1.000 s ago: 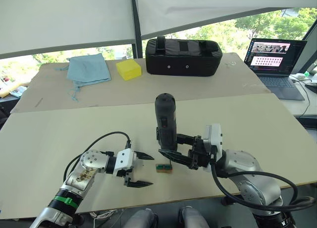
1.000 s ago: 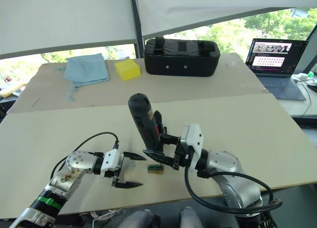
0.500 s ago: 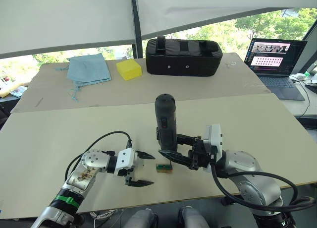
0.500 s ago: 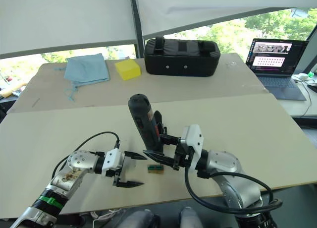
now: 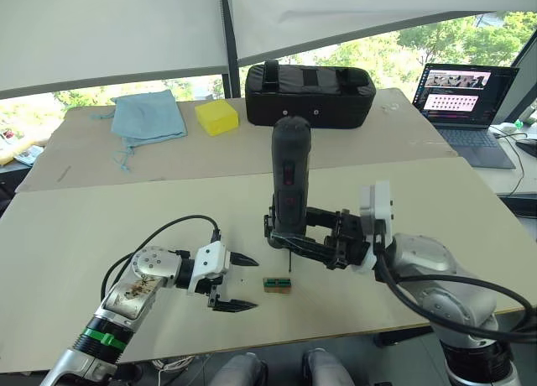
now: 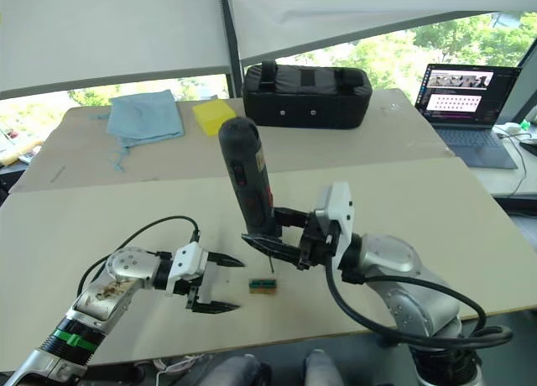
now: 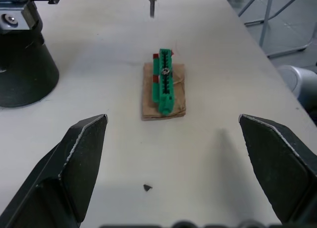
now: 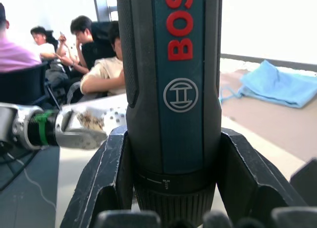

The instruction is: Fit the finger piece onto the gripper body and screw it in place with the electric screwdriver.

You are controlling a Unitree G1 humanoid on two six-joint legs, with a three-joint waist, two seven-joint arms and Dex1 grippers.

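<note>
Screwdriver standing upright over a small block on the tabletop (image 5: 101, 226).

Tabletop is carrying, along its far side, a large black case (image 5: 309, 95), a blue cloth (image 5: 149, 116) and a yellow block (image 5: 217, 117), with a laptop (image 5: 466, 96) sitting on a desk off to the right. Right gripper (image 5: 294, 239) is holding the electric screwdriver (image 5: 289, 178) near its lower end, jaws clamped on the barrel, the tool standing nearly upright with its thin bit pointing down just above the small green-and-brown block (image 5: 277, 284). Left gripper (image 5: 237, 281) is hovering just above the tabletop near that block, on its left, jaws spread wide apart and facing it.
</note>
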